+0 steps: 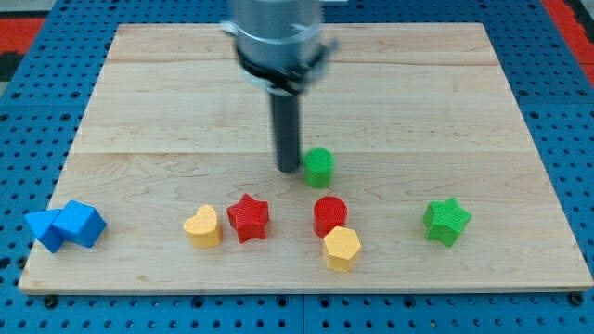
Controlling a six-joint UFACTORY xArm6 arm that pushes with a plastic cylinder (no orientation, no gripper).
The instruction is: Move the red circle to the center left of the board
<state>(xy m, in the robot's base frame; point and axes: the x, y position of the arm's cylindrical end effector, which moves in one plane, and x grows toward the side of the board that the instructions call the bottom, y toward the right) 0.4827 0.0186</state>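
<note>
On a pale wooden board [167, 102] over blue pegboard [37, 139], my tip [289, 169], a pincerless rod, rests beside the green block [318, 165], above the red circle [329, 214].

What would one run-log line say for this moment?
my tip: beside green block, above red circle | red circle: touching yellow hexagon, not yet center left

The table [167, 102] was pale matt wood with visible grain, resting on blue perforated sheet [19, 139]. On it, the red circle [329, 214] and neighbouring blocks looked ribbed matt plastic.
</note>
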